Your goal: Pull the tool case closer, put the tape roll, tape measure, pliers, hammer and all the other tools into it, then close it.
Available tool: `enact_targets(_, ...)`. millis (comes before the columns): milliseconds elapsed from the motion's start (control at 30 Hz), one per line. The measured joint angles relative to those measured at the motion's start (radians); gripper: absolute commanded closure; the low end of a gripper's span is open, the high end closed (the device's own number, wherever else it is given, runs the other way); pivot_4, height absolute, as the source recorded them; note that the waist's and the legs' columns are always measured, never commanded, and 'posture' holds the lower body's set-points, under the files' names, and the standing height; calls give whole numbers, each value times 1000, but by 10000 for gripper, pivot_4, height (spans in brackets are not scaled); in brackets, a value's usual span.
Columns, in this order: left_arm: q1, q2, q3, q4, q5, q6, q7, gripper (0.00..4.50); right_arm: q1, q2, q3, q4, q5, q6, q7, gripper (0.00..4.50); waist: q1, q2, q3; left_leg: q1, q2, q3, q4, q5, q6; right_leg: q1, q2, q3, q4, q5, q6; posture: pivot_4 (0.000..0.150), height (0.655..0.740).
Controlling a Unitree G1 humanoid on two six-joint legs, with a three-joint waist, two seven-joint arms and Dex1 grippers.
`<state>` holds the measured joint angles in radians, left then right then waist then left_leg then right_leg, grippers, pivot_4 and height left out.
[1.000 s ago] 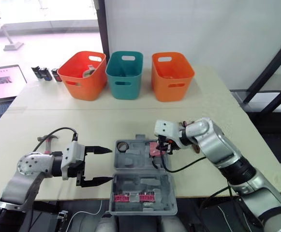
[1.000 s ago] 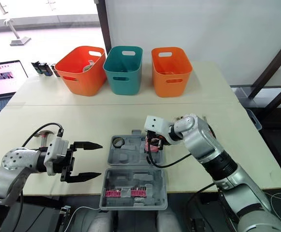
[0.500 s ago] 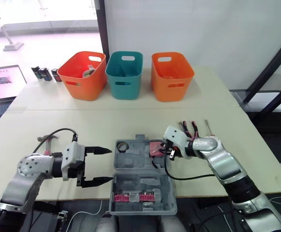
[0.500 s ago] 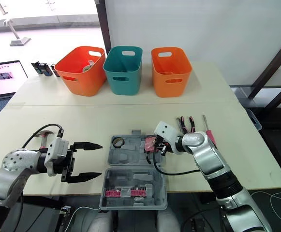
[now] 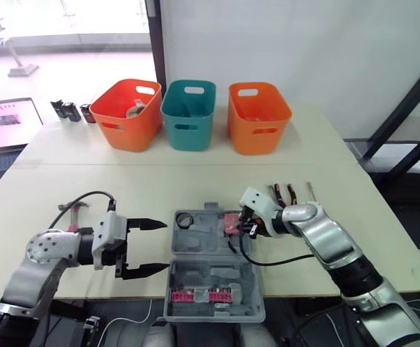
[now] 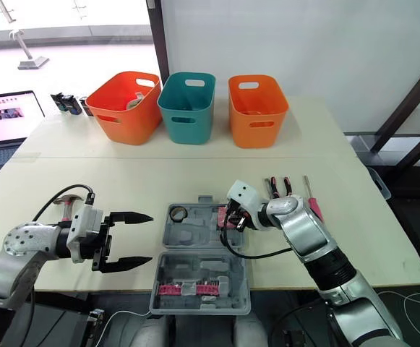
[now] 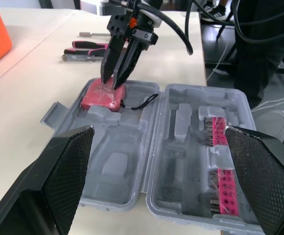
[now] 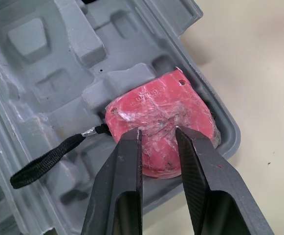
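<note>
Two arms, left pincer [image 5: 165, 246] wide open beside tool case [image 5: 202, 249], right pincer [image 8: 157, 132] tight on tape measure [image 8: 157, 105] inside.

I seem to be in a robotics lab or test room. My pale counter [image 5: 87, 181] carries a row of plastic bins, a left orange bin [image 5: 126, 112], a teal bin [image 5: 188, 112] and a right orange bin [image 5: 259, 116], set before a white partition wall [image 5: 289, 50]. A laptop [image 5: 3, 123] glows at my left below a big window [image 5: 65, 36], and black frame struts [image 5: 401, 107] lean at my right.
</note>
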<state>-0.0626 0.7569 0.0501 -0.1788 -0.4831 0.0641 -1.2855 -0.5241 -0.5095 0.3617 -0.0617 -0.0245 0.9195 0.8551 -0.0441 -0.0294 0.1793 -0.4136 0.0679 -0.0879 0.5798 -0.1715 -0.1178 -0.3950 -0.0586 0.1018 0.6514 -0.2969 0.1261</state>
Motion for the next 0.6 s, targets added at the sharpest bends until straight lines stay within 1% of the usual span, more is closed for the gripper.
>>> enact_targets(100, 1, 3, 1, 0, 0, 9, 0, 0, -26, 24, 12, 34, 0, 26, -16, 33487, -3, -4, -3, 5, 0, 0, -1, 0, 0, 4, 0, 0, -1, 0, 0, 1500, 7400)
enact_targets(233, 0, 4, 0, -13, -1, 17, -1, 0, -65, 23, 46, 52, 0, 89, -14, 33487, -3, -7, -10, 6, 1, 1, -2, 0, 0, 4, 0, 0, -1, 0, -1, 1500, 7400)
enact_targets(400, 2, 5, 1, -21, -1, 21, 0, 0, -63, 39, 47, 69, 9, 98, -27, 33487, -2, -12, -20, 6, 1, 1, -2, 0, 0, 4, 0, 0, -3, 0, -1, 1500, 7400)
enact_targets(600, 3, 5, 1, -21, -1, 24, 7, 0, -48, 46, 19, 39, 30, 94, -38, 33487, -2, -13, -21, 5, 1, 1, -4, -1, 0, 3, 0, 0, -3, 0, -1, 1500, 7400)
